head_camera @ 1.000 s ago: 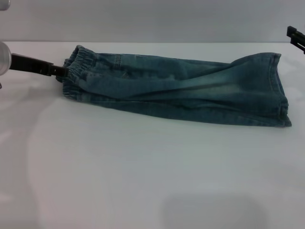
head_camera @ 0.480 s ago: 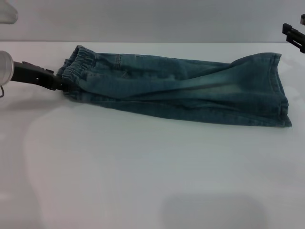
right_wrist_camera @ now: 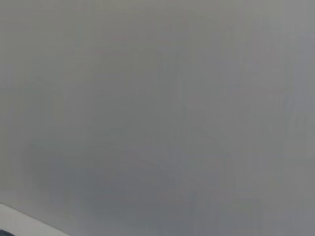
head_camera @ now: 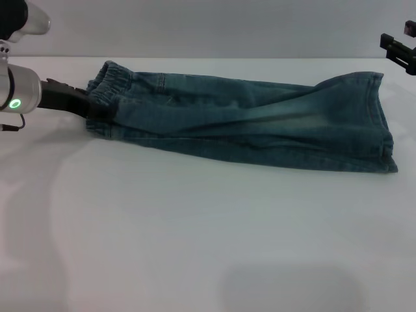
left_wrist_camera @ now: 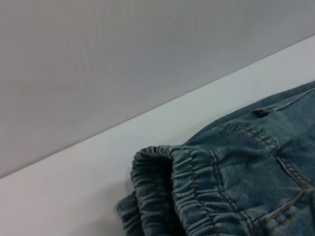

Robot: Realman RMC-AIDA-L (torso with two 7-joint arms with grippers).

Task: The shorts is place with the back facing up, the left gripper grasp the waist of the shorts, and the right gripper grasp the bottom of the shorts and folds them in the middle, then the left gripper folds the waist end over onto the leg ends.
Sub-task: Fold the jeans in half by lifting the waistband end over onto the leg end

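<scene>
White table (head_camera: 195, 247), left claw (head_camera: 88, 107) low (near-horizontal arm) at shorts (head_camera: 260, 123) waistband.

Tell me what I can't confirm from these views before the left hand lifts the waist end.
- Left hand: head view shows it at the waist end, fingers buried in denim, so the grip is unclear; the left wrist view shows only fabric, table and wall.
- Right hand: cut off by the head view's right edge; the right wrist view shows mostly grey wall.
- The shorts: folded lengthwise, so the inner layers and any print are hidden.

Shorts (head_camera: 247, 123) lengthwise across table (head_camera: 195, 247), waist end (head_camera: 104, 88) left, leg ends (head_camera: 380, 123) right.
</scene>
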